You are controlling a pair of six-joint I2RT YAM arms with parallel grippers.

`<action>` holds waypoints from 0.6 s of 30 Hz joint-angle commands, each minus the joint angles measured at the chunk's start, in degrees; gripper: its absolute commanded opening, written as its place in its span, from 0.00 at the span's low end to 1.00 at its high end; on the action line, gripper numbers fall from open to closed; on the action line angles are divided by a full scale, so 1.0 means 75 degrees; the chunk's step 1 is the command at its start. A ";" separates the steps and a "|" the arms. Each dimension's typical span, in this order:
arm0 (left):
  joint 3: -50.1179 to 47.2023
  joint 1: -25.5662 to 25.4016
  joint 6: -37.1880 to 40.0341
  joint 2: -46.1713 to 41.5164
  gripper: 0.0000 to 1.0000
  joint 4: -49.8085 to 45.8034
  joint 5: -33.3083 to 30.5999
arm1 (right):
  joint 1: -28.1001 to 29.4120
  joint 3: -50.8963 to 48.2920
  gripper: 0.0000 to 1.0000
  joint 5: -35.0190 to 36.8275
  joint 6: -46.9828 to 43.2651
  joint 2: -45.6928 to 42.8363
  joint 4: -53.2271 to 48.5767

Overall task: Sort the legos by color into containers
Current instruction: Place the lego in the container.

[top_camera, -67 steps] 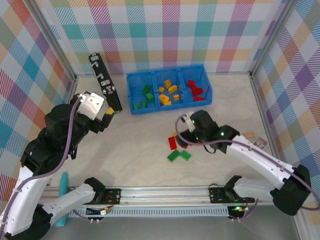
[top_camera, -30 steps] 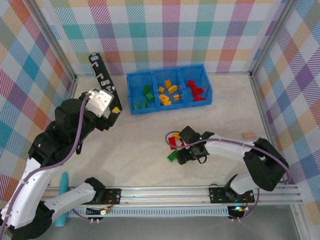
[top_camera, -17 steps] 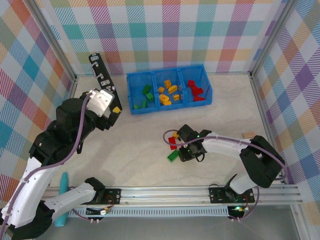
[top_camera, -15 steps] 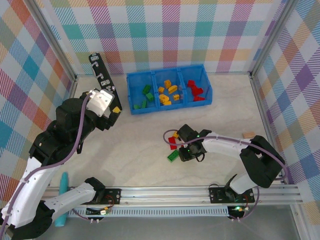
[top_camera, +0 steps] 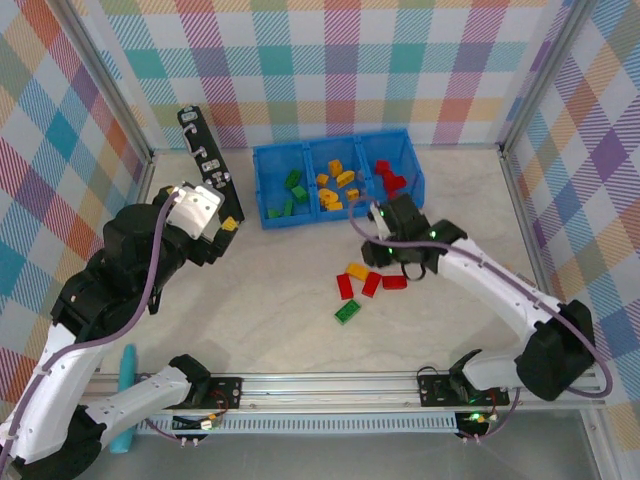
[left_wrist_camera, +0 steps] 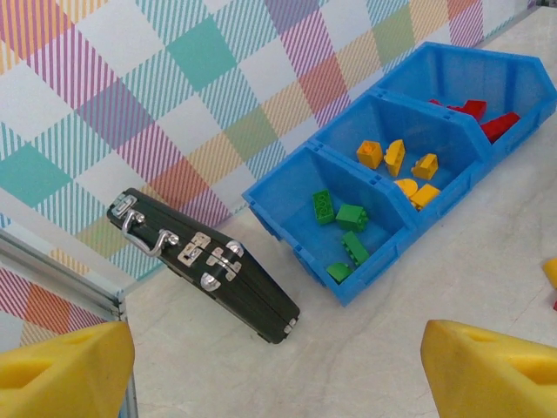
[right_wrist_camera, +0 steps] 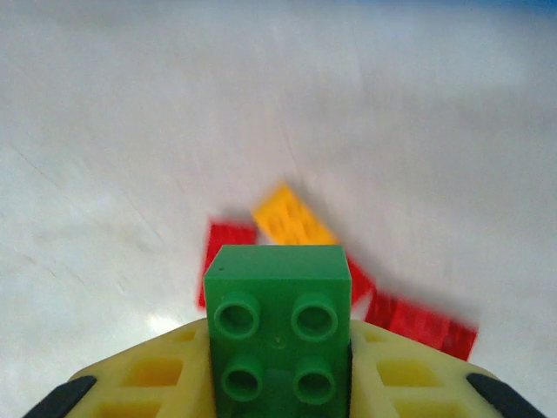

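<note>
Up off the pale desk (top_camera: 270, 300), the right claw (right_wrist_camera: 278, 374) is clamped on a small green studded plastic brick (right_wrist_camera: 278, 318), with a yellow pad (right_wrist_camera: 157, 374) pressed against each side and four studs facing the wrist camera. Below it, blurred, a loose cluster lies on the desk: a yellow-orange brick (top_camera: 356, 270) with three red bricks (top_camera: 371, 283) beside it. A second green brick (top_camera: 347, 311) lies just nearer the arm bases.

The long blue plastic bin (top_camera: 264, 190) with three square compartments stands at the far side of the desk. Seen from above, its left compartment holds green bricks (left_wrist_camera: 348, 222), the middle one holds yellow-orange bricks (left_wrist_camera: 396, 161), and the right one holds red bricks (top_camera: 388, 180).

The left claw (left_wrist_camera: 278, 383) hangs over the desk's left part, well apart from the loose cluster. Its two yellow pads (left_wrist_camera: 61, 374) stand wide apart with nothing between them. A black rectangular case with silver clasps (left_wrist_camera: 204, 266) lies just left of the bin, near the checked wall.
</note>
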 commanded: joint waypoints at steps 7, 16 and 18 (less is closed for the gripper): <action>-0.0021 -0.0079 0.0150 -0.0159 0.85 0.0199 -0.0218 | 0.0006 0.3634 0.33 -0.0819 -0.1887 0.2910 0.2662; -0.0004 -0.0079 0.0175 -0.0278 0.85 0.0165 -0.0329 | 0.0205 0.7011 0.34 -0.1336 -0.2313 0.6312 0.3706; -0.0039 -0.0079 0.0198 -0.0295 0.85 0.0182 -0.0366 | 0.0266 0.7780 0.35 -0.1374 -0.2635 0.7011 0.3486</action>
